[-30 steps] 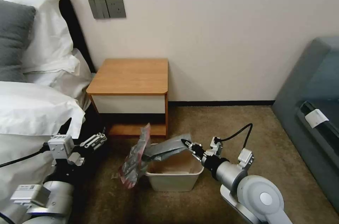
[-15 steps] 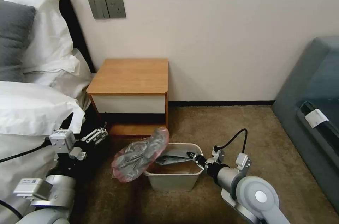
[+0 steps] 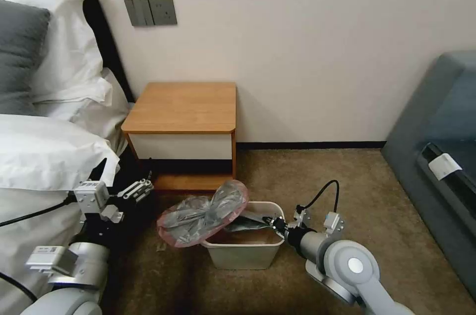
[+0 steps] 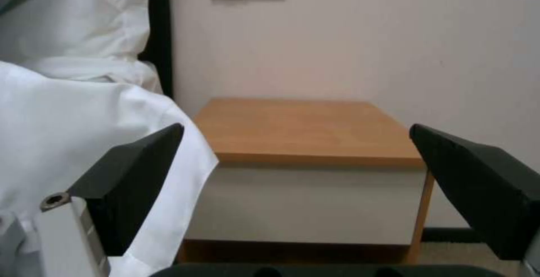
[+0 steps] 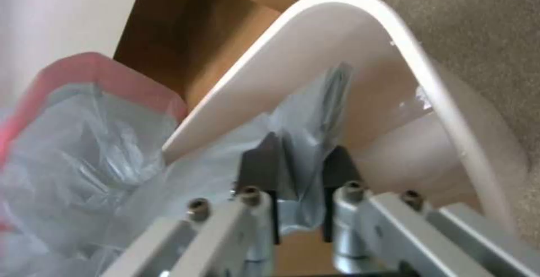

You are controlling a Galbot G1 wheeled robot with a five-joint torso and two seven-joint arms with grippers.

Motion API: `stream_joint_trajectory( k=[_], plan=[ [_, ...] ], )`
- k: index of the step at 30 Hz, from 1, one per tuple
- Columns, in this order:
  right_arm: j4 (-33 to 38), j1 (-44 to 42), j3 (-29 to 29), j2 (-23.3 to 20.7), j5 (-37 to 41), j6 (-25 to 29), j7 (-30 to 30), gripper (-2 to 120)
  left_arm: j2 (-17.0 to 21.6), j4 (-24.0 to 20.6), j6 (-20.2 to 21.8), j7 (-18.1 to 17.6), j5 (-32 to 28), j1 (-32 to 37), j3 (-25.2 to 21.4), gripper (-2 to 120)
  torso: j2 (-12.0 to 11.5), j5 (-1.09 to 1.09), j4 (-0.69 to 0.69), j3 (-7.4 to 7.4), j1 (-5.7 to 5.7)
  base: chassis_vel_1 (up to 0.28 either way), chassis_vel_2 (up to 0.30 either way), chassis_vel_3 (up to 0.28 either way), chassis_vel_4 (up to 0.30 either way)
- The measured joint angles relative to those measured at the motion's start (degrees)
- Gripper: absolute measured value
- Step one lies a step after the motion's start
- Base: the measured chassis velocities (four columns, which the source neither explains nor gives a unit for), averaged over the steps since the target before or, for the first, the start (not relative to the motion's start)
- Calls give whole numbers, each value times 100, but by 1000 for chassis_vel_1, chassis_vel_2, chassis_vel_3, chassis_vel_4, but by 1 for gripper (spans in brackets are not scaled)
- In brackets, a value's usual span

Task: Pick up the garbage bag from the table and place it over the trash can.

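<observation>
Standing on brown carpet (image 3: pixel 377 191) before table (image 3: pixel 184 106): trash can (image 3: pixel 243 254). Lying across its left rim, long axis running left-right: garbage bag (image 3: pixel 201 213). Letting go of bag inside can: right gripper (image 3: pixel 273 222). Hovering beside bed (image 3: pixel 44 156), fingers apart: left gripper (image 3: pixel 141 187).

The garbage bag (image 3: pixel 203 213) is being let go by the right claw (image 3: pixel 272 221) inside the trash can (image 3: pixel 244 251), its pink-edged mouth spilling over the can's left rim. The left claw (image 3: pixel 133 189) is held apart, near the bed (image 3: pixel 44 156), before the nightstand (image 3: pixel 183 106).
</observation>
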Motion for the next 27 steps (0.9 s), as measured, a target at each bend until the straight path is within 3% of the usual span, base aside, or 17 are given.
stream_joint_trajectory(
  k=[9, 16, 21, 27],
  plan=[
    [435, -85, 117, -72, 281, 14, 640, 55, -91, 10, 0, 17, 48, -15, 36, 100, 0, 0, 0, 0, 0, 0, 0, 0, 0],
    [742, -104, 154, -121, 463, 45, 886, 78, -143, 11, -22, 26, 91, 0, 37, 100, 0, 0, 0, 0, 0, 0, 0, 0, 0],
    [1287, -137, 239, -238, 637, 181, 1252, 96, -169, 38, -35, 37, 134, 3, 41, 100, 0, 0, 0, 0, 0, 0, 0, 0, 0],
    [1830, -229, 392, -370, 802, 309, 1505, 100, -175, 101, -39, 59, 179, -16, 66, 100, 0, 0, 0, -1, 0, 0, 0, 0, 0]
  ],
)
